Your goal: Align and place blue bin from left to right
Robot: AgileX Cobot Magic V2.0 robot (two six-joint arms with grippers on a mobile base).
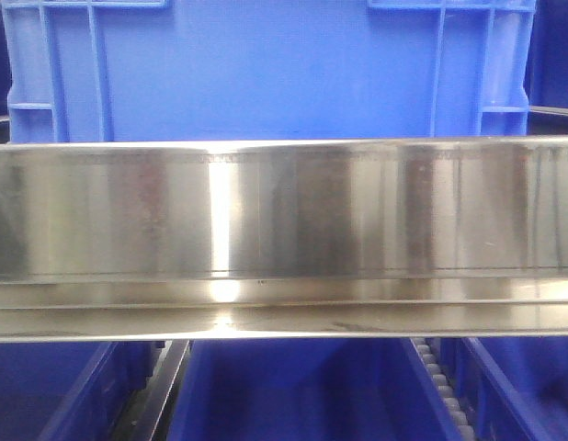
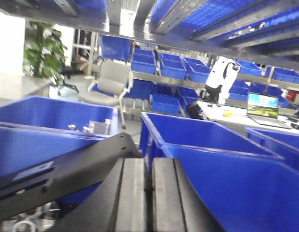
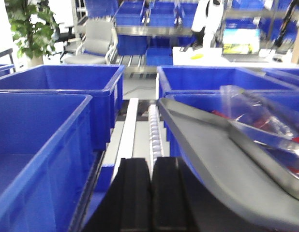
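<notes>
**Hidden / cut off.** In the front view you see only the wide flat wall of the blue bin [image 1: 266, 73]. Its top runs off the upper edge of the frame. Its base is hidden behind the steel rail [image 1: 284, 239], which spans the full width. Both ribbed corners show, one near each end of the rail, so the bin sits roughly centred behind the rail's upper edge. You cannot tell whether it touches the rail. The dark blue slivers outside each corner are too narrow to identify.

Below the rail only the rims and insides of the darker crates [image 1: 293, 395] show, cut off by the bottom edge. A roller track [image 1: 445, 386] separates the middle crate from the right one.

**Left wrist view** (blurred). The left gripper [image 2: 149, 166] has its pads pressed together with a thin seam, and nothing is held. A black panel [image 2: 57, 169] covers the lower left. An open crate [image 2: 198, 130] stands just ahead to the right, and shelf undersides are close overhead.

**Right wrist view.** The right gripper [image 3: 150, 166] is also closed and empty. A grey tray [image 3: 202, 145] edge slants across the lower right and masks the crate behind it. The clear bag [image 3: 261, 111] holds something red that you cannot make out.

**Room.** A narrow lane of rollers runs straight ahead of the right gripper, between the left crate [image 3: 57, 87] and the tray. Crate rims stand close on both sides.

You cannot pick out the task bin in either wrist view.
</notes>
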